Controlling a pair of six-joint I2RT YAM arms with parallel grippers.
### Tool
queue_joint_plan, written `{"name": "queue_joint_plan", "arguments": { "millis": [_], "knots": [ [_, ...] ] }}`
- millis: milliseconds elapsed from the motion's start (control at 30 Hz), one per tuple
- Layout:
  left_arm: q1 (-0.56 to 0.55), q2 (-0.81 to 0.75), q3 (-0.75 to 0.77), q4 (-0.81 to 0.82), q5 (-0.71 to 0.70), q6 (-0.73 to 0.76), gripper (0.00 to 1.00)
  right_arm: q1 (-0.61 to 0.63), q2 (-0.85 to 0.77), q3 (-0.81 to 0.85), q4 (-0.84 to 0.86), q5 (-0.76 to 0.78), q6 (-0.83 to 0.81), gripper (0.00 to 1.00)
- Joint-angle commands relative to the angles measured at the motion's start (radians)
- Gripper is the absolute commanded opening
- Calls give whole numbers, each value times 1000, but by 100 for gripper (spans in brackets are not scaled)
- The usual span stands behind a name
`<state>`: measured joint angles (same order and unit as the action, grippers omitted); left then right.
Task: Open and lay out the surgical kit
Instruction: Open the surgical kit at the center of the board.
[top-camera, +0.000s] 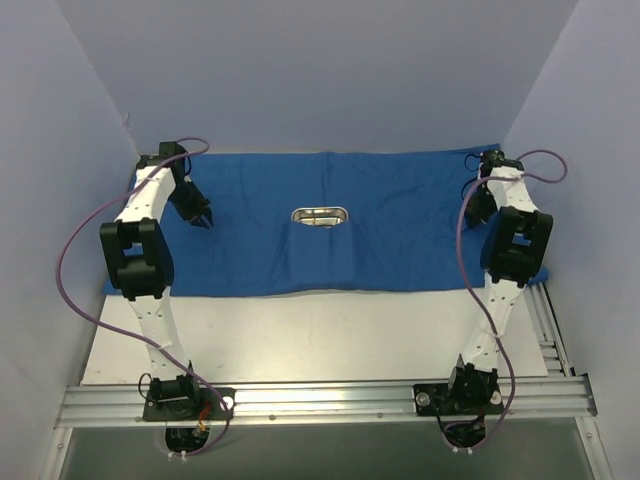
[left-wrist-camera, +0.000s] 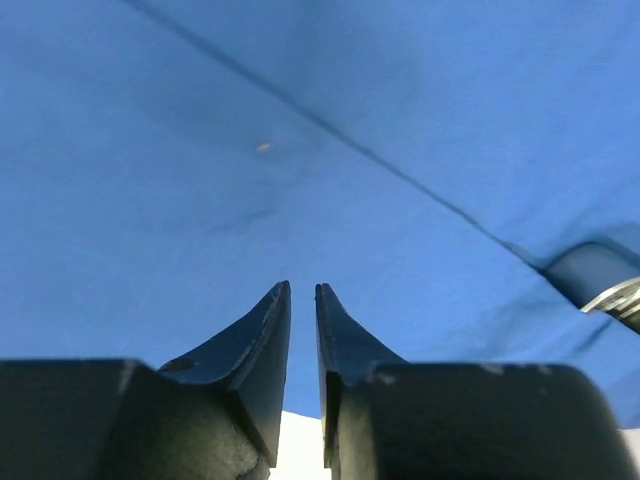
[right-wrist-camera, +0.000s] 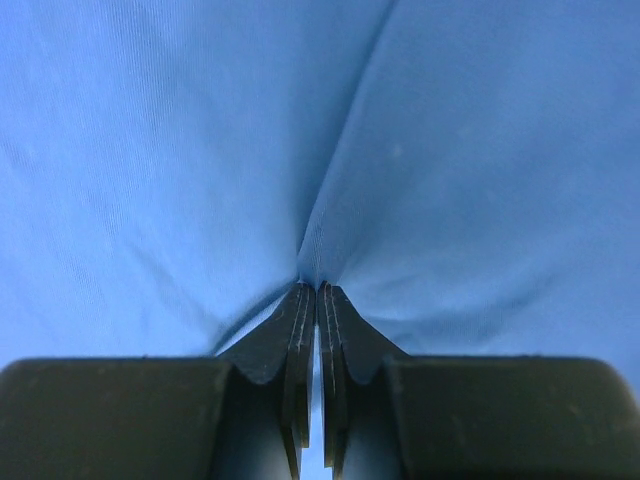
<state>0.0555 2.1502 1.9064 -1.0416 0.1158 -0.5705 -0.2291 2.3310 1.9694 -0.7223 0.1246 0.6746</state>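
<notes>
Nearest is the rail (top-camera: 320, 397) with both arm bases, then bare worktop (top-camera: 300, 340). Beyond it the cloth (top-camera: 380, 225) lies spread across the far worktop. Over its left part is the left tool (top-camera: 203, 219), fingers slightly apart and empty. In the middle sits the tray (top-camera: 319, 216) (small, shiny, probably rigid and slippery). At the right edge the right tool (right-wrist-camera: 315, 287) is clamped on a pinch of cloth. I judge the cloth soft and light: grip edges or corners, though pulling could drag the tray along.
</notes>
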Motion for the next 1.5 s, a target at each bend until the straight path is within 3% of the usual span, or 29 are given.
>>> {"name": "queue_joint_plan", "arguments": {
  "millis": [0,167,600,900,1300,1467],
  "knots": [
    [26,19,30,-81,-45,-20,26,23,-134,-53,-51,-34,-30,0],
    [41,28,19,-80,-68,-43,34,54,-214,-112,-34,-52,-89,0],
    [81,246,298,-150,-107,-138,34,79,-312,-245,26,-105,-147,0],
    [95,296,367,-150,-126,-169,34,74,-354,-323,53,-114,-162,0],
    [96,399,545,-278,-177,-210,35,66,-360,-356,89,-157,-152,0],
    [96,418,542,-290,-185,-210,37,62,-367,-377,98,-161,-155,0]
  ]
}}
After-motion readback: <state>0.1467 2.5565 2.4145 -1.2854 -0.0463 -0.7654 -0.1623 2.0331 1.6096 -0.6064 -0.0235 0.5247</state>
